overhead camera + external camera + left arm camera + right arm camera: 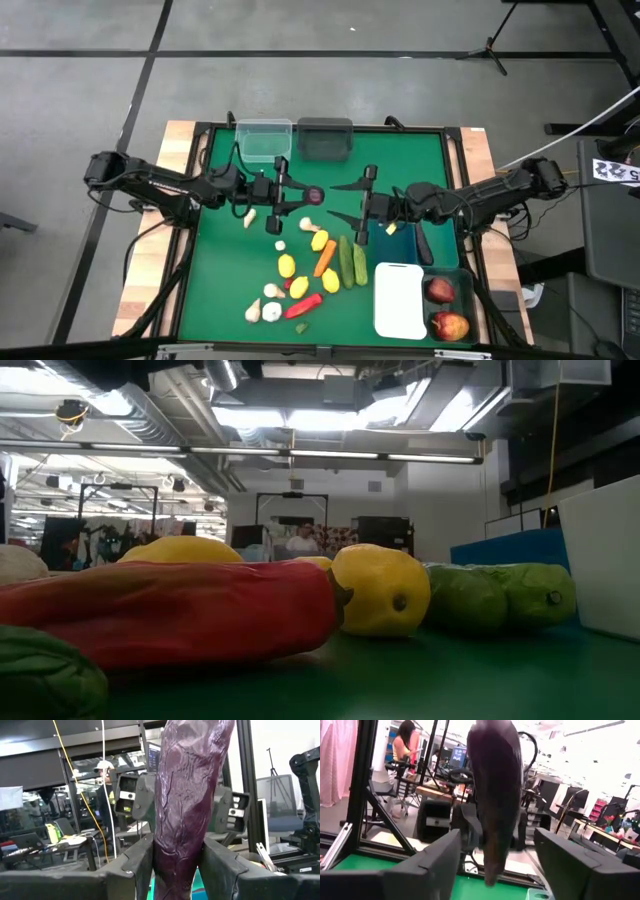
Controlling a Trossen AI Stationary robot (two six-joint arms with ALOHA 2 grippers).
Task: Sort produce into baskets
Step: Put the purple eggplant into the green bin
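Observation:
A dark purple piece (312,195) hangs over the middle of the green table, with my left gripper (303,194) shut on it from the table's left. My right gripper (335,200) faces it from the right. It is open, with its fingertips still short of the piece (495,795). The remaining produce (310,270) lies in a pile toward the near edge: lemons, a carrot, cucumbers, a red pepper (170,610) and white bulbs. The clear basket (264,138) and the dark grey basket (325,137) stand at the far edge. My left gripper pinches the dark purple piece by its two sides (162,860) between its two fingers (135,862). The fingers come nearly level from the table's left and lie across the piece. The piece is lifted clear of the table and reaches well beyond the fingers.
A blue basket (395,240), a white basket (399,298) and a dark translucent basket (462,275) holding two red apples (445,308) stand at the near right. A raised black frame (455,140) rims the green mat. A person (405,740) shows in the room beyond.

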